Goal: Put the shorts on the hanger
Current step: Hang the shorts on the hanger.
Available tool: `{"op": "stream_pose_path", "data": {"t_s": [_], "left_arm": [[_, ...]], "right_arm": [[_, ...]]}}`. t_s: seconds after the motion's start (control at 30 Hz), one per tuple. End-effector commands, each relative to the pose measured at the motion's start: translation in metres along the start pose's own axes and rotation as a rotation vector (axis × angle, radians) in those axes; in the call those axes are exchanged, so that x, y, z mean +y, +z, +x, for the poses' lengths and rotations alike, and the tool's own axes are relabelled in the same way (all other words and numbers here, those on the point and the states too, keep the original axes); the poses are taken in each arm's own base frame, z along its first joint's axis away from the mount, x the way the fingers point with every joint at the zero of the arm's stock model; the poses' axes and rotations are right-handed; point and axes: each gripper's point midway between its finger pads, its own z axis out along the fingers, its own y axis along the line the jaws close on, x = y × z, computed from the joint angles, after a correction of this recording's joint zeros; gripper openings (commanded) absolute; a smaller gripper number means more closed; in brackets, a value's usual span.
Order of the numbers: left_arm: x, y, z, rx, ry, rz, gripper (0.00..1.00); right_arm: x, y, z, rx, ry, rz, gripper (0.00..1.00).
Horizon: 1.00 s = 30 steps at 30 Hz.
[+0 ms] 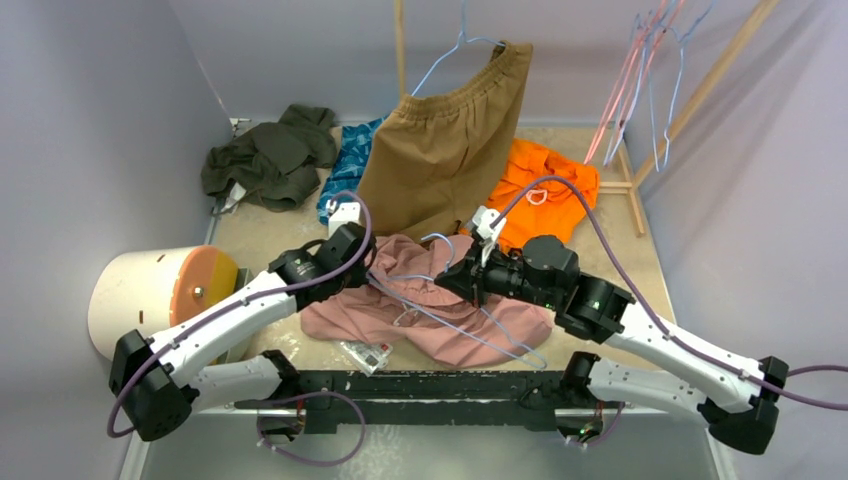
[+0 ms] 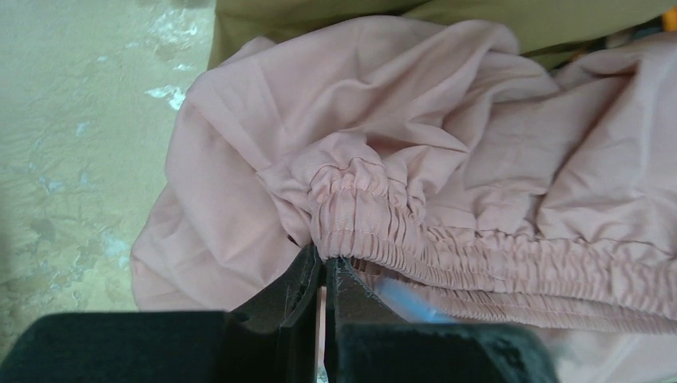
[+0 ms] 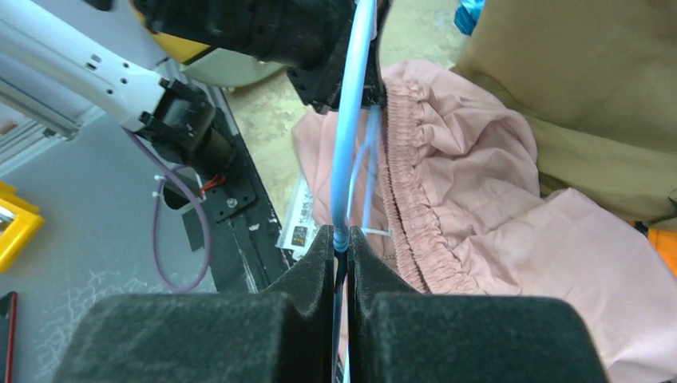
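1. Looking down from above, you see the bench [image 1: 265, 235], a sandy surface carrying a loose spread of clothing between your two arms and the back wall.
2. The tan-brown shorts [image 1: 445, 150] hang upright at the back. They are not your target, and their hem reaches the far edge of the pink fabric.
3. The shorts [image 1: 335, 318], dusty pink with a gathered elastic waistband, lie crumpled on the bench just ahead of the arm bases, between both claws.
4. The hanger [image 3: 351, 120], a thin light-blue wire, lies across the pink fabric and runs right beside the waistband. A pale-blue glimpse under the elastic in the left wrist view suggests part of it sits inside the waist opening, though that cannot be told for sure.
5. Your left claw [image 2: 326, 263] is pinched closed on the gathered edge of the waistband, probably to lift that rim and hold the opening apart from the layer below.
6. Your right claw [image 3: 342, 239] is clamped on the hanger wire, probably so you can steer the wire along the elastic while the other side is anchored.
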Motion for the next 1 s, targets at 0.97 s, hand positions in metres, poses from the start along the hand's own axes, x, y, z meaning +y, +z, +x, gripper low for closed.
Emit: {"op": "stream_pose_path", "data": {"t_s": [0.97], "left_arm": [[-0.012, -0.001, -0.004, 0.06, -0.078, 0.089, 0.0]], "right_arm": [[-0.051, 0.006, 0.008, -0.035, -0.043, 0.269, 0.0]]}}
